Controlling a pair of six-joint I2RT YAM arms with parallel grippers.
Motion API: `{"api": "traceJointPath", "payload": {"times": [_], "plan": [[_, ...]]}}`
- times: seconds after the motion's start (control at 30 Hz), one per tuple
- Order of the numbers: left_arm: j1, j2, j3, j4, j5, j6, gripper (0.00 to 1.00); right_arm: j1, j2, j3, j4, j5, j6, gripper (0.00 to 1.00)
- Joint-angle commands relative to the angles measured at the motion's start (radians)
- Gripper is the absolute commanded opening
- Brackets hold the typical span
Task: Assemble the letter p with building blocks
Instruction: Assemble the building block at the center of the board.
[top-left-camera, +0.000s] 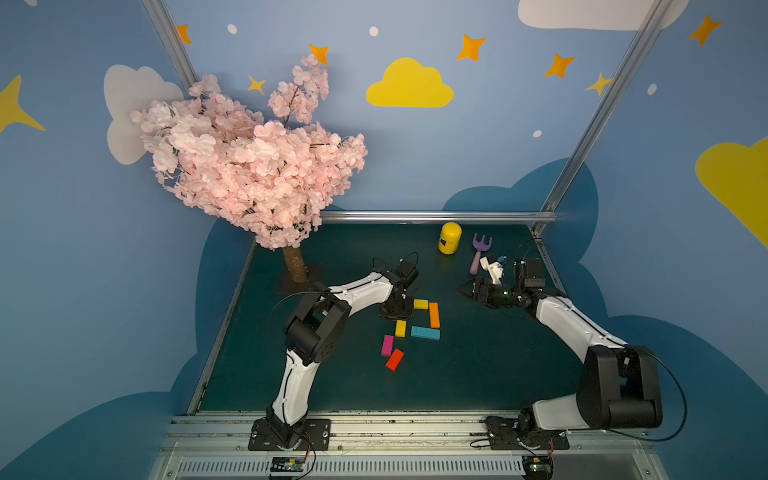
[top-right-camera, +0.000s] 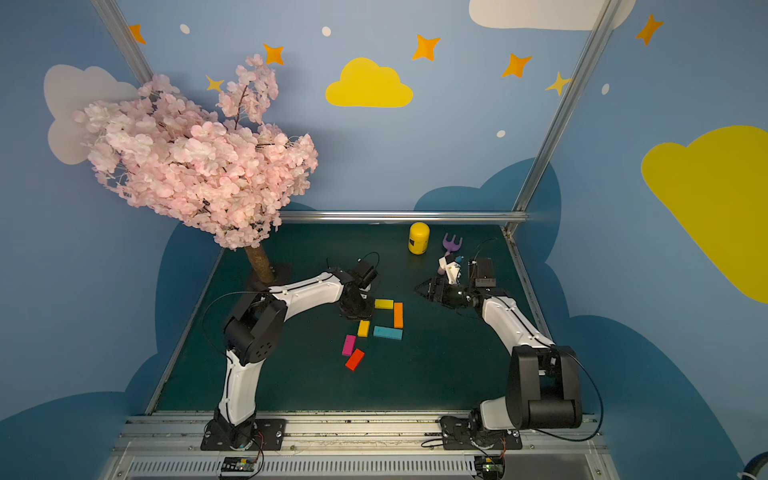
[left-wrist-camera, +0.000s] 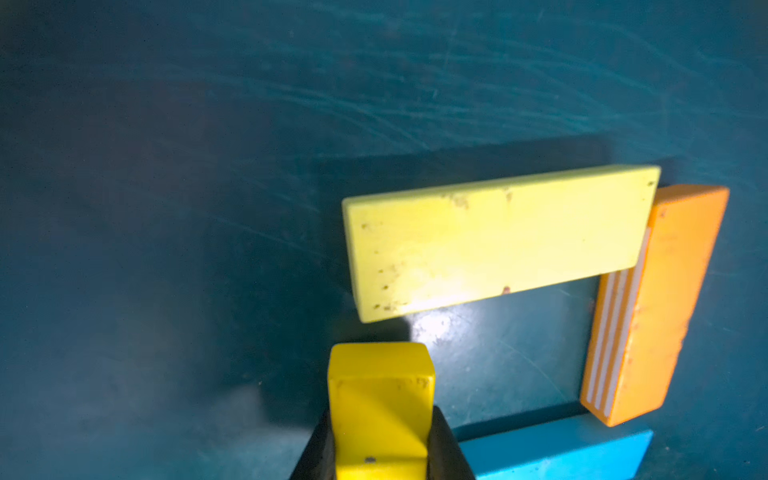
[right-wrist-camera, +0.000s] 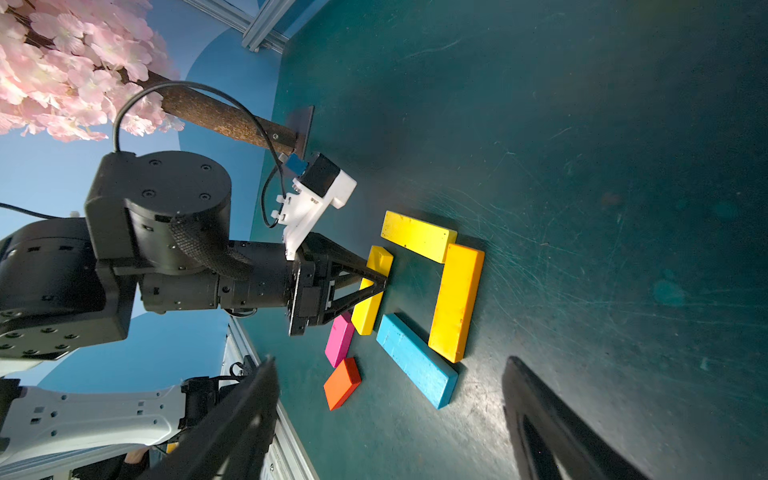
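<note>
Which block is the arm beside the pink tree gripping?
From the pink tree, follow the left arm to its end effector, shut on a yellow block. Unlike the other yellow block, lying crosswise against the orange block, this one runs lengthwise toward the magenta block.

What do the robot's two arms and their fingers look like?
Both the left arm and the right arm have white shells between bulky black joints. The fingers are black open-frame triangles. A thin black cable runs along each arm; a white bracket carries the wrist camera.
</note>
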Motion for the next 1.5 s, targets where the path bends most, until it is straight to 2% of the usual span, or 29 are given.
{"api": "traceJointPath", "payload": {"times": [0.0,0.57,1.07,1.3,1.47], "plan": [[-0.002,0.044,0.003,0.016,-0.005,-0.004,0.15,-0.005,-0.014,-0.011,-0.001,-0.016,-0.014,0.84],[-0.028,0.059,0.019,0.020,-0.010,-0.015,0.15,-0.006,-0.004,-0.013,0.004,-0.022,-0.012,0.84],[-0.029,0.066,0.025,-0.001,-0.066,-0.018,0.17,-0.006,-0.005,-0.016,0.013,-0.035,-0.005,0.85],[-0.029,0.070,0.023,0.006,-0.070,-0.028,0.26,-0.006,-0.002,-0.016,0.015,-0.039,-0.003,0.85],[-0.033,0.051,0.013,0.030,-0.057,-0.035,0.45,-0.006,0.002,-0.016,0.018,-0.043,-0.001,0.84]]}}
